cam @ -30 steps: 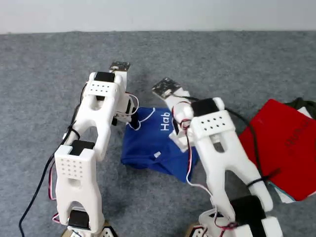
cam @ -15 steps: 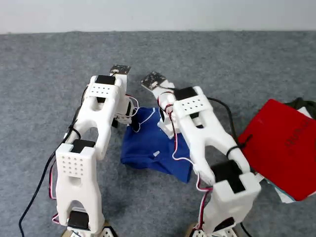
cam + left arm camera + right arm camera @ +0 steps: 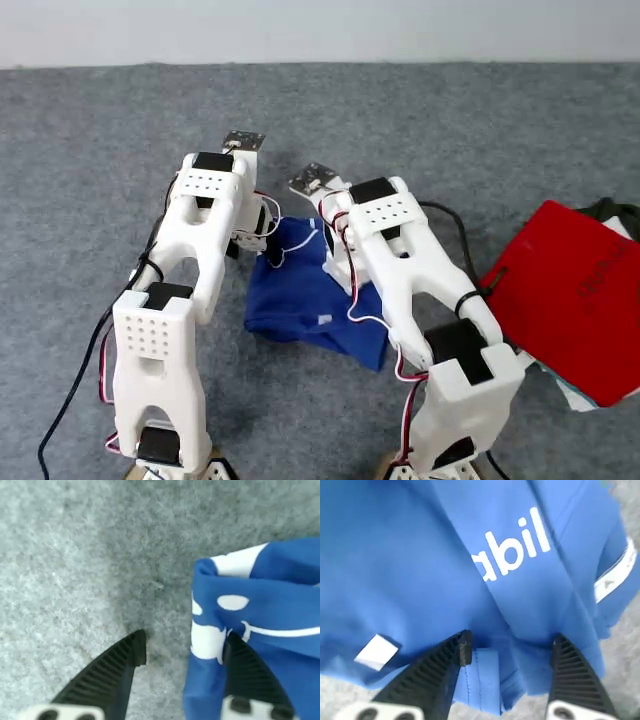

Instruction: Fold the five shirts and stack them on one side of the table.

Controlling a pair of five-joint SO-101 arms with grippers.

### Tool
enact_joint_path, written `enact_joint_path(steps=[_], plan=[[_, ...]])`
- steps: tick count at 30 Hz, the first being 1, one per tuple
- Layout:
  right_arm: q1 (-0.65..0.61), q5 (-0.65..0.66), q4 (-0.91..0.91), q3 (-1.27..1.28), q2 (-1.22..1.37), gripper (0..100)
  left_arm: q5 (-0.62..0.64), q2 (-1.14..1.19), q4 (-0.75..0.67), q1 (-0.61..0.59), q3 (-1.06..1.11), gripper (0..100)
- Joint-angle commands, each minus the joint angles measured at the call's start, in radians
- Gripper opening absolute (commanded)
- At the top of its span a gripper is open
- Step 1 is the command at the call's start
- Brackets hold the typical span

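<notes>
table (image 3: 100,120) – grey | red shirt (image 3: 570,300): folded, tops a pile at the right side, looks done | blue shirt (image 3: 300,290): rumpled mid-table, fold unfinished | left gripper (image 3: 186,642): jaws apart at its edge | right gripper (image 3: 512,641): apart, low over it

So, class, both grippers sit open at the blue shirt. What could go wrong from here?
1. The left gripper straddles only the bunched edge of the blue shirt; closing there may catch a thin bit that slips out.
2. The right gripper is open over several overlapping folds, so it might pinch more than one layer and drag the shirt crooked.
3. The red shirt lies close beside the right arm; a wide swing could nudge it.
</notes>
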Motion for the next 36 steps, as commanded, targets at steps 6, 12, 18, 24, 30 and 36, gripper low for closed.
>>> enact_joint_path(steps=[6, 12, 18, 24, 30, 36], plan=[[-0.001, 0.034, 0.008, 0.184, -0.226, 26.6, 0.008, 0.018, -0.011, -0.009, -0.005, 25], [0.001, 0.043, 0.018, 0.345, -0.441, 26.6, 0.008, 0.018, -0.011, -0.009, -0.005, 25], [0.019, 0.107, 0.018, 0.496, -0.598, 26.6, 0.008, 0.018, -0.011, -0.009, -0.005, 25], [0.229, -0.002, -0.130, 0.499, -0.638, 26.6, 0.008, 0.018, -0.011, -0.008, -0.005, 25], [0.318, -0.080, -0.300, 0.451, -0.535, 26.6, 0.008, 0.018, -0.011, -0.008, -0.005, 25], [0.245, -0.126, -0.305, 0.324, -0.357, 26.8, 0.008, 0.018, -0.011, -0.008, -0.005, 25]])
